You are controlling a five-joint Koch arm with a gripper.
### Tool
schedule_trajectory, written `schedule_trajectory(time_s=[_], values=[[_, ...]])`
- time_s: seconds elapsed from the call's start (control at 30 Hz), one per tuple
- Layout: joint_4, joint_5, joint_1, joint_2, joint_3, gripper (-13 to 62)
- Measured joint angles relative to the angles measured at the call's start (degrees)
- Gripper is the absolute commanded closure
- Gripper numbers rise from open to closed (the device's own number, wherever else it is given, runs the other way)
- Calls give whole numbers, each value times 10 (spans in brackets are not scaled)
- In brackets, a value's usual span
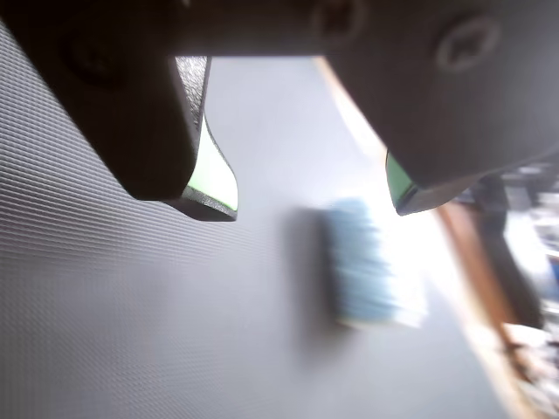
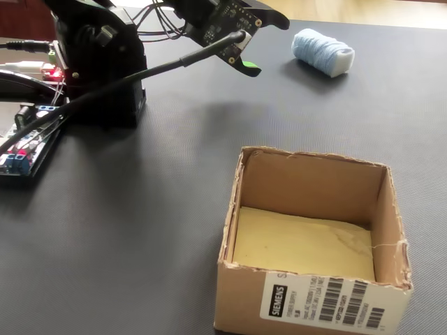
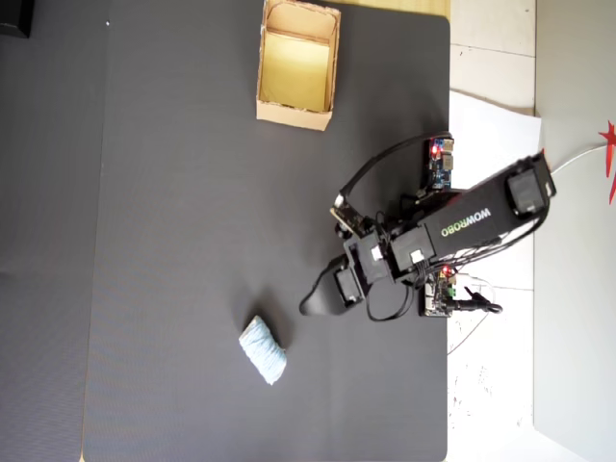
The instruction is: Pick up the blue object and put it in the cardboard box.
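The blue object (image 1: 362, 262) is a pale blue ribbed roll lying on its side on the dark mat, blurred in the wrist view. It also shows in the fixed view (image 2: 321, 50) and the overhead view (image 3: 263, 349). My gripper (image 1: 307, 201) hangs above the mat with its green-padded jaws wide apart and nothing between them; the roll lies just beyond the tips, untouched. In the fixed view the gripper (image 2: 267, 46) is left of the roll; overhead, the gripper (image 3: 318, 296) is up and right of it. The cardboard box (image 2: 314, 300) stands open and empty, far from the roll at the mat's top edge (image 3: 294, 114).
The arm's black base (image 2: 105, 77) with cables and circuit boards (image 2: 21, 153) sits at the left of the fixed view. Overhead, the boards (image 3: 441, 164) lie on the mat's right edge by white paper (image 3: 491, 125). The mat's wooden border (image 1: 476, 271) runs right of the roll.
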Motion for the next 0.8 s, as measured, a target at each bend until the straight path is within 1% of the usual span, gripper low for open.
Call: schedule_trajectory(time_s=[0.03, 0.17, 0.23, 0.27, 0.37, 0.5, 0.53, 0.57, 0.67, 0.8], values=[[3, -1, -11, -33, -22, 163], [27, -1, -28, -79, -66, 163], [27, -1, -33, -126, -91, 163], [28, -1, -33, -127, -92, 163], [61, -1, -39, -189, -211, 163], [102, -1, -39, -224, -276, 163], [130, -1, -39, -250, -323, 163], [130, -1, -39, -250, -324, 163], [200, -2, -39, -302, -408, 163], [235, -2, -39, -346, -448, 163]])
